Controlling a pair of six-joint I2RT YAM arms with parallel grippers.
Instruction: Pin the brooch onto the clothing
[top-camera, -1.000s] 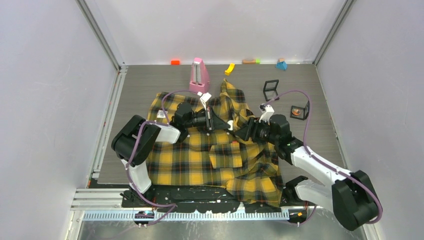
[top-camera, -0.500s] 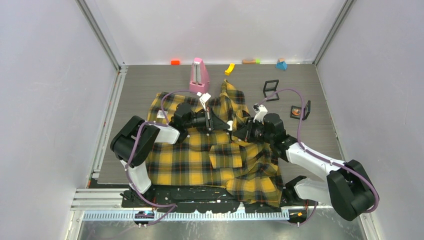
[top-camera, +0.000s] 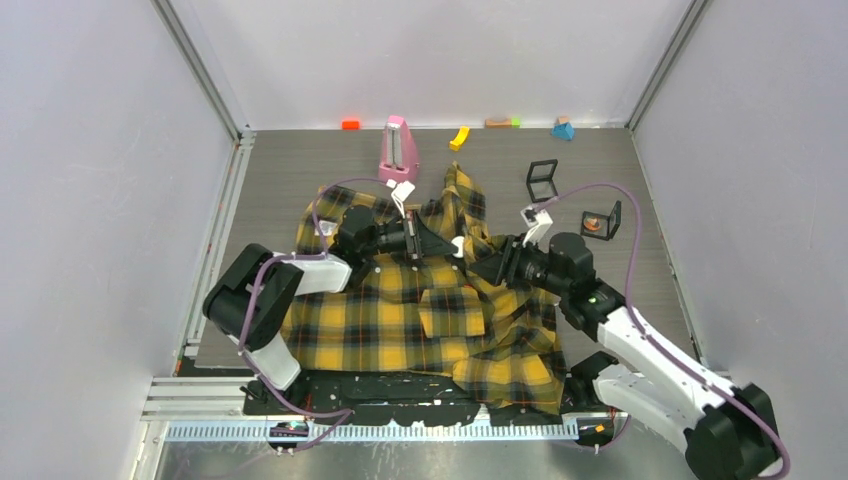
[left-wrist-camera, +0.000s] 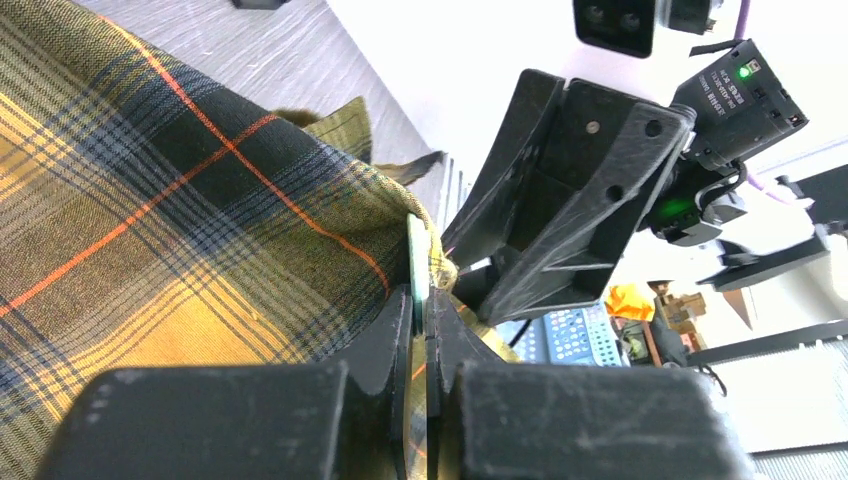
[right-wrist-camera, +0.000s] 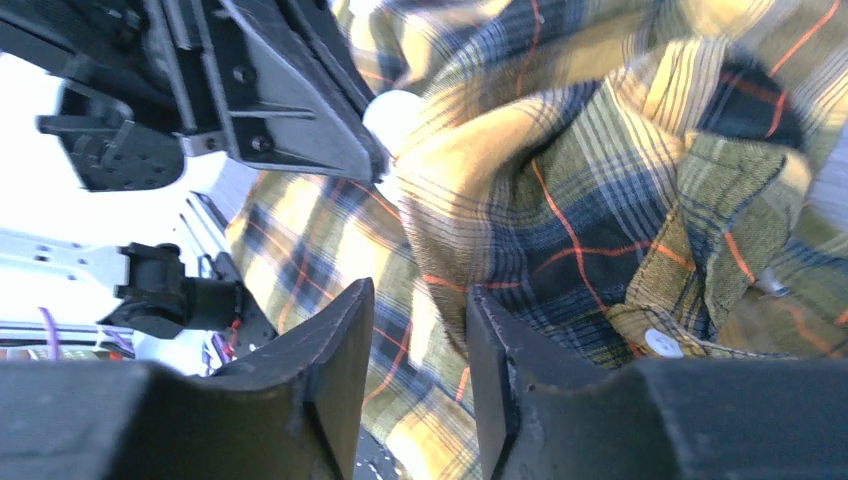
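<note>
**2 grippers nose to nose over a raised fold of shirt**

We see the plaid shirt (top-camera: 400, 310) spread over the middle of the tabletop (top-camera: 280, 170). Its hem lies toward the left and its collar end toward the right, with a pink wedge (top-camera: 398, 150) just beyond the cloth. The left gripper (top-camera: 447, 245) is pinched tight on the brooch (left-wrist-camera: 417, 262), a thin greenish disc seen edge-on, with a lifted fold of the shirt's edge lying against it. The right gripper (top-camera: 478, 262) faces it, near but apart. Its jaws stand narrowly parted, with cloth beyond the gap and nothing that we can see gripped.

Bare tabletop runs down the left edge and across the far band. Toward the right edge stand 1 black square frame (top-camera: 541, 178) and another (top-camera: 600, 221) with something orange inside. Small coloured blocks (top-camera: 459, 138) line the far edge.
</note>
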